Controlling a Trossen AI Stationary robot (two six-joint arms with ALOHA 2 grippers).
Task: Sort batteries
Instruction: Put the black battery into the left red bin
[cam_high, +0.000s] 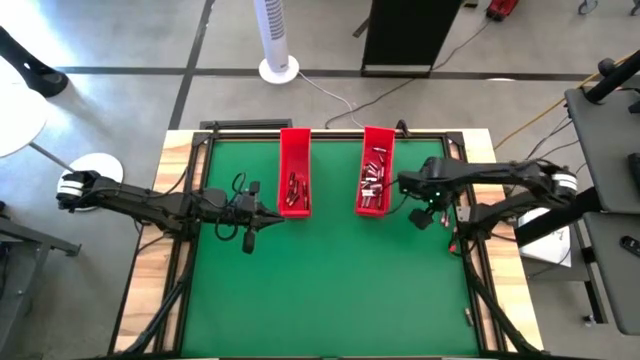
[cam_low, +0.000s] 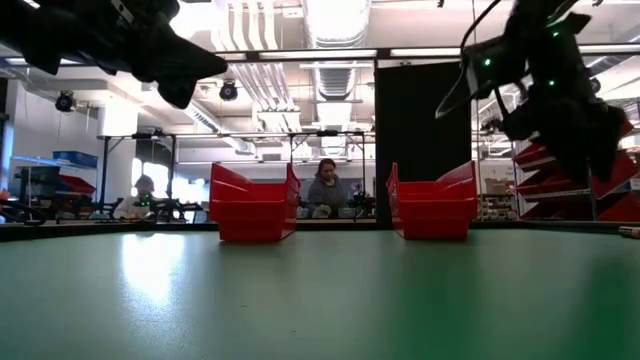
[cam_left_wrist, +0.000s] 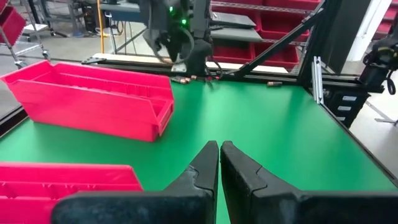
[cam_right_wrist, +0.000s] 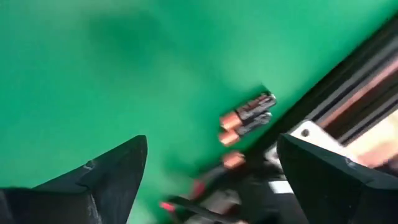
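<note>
Right gripper (cam_right_wrist: 211, 174) spread wide, empty, above loose batteries (cam_right_wrist: 247, 117) lying on mat by table's right edge — pick step. Next: descend, straddle one, close. Left gripper (cam_left_wrist: 219, 163) shut, idle near left tray (cam_high: 294, 172).

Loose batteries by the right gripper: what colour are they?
Black with copper ends; the batteries show best in the right wrist view, near the table's edge rail.

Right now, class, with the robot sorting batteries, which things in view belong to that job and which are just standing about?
Belongs to the job:
loose batteries
left red tray
right red tray
right gripper, open

Just standing about:
white tower fan
people behind the table
</note>
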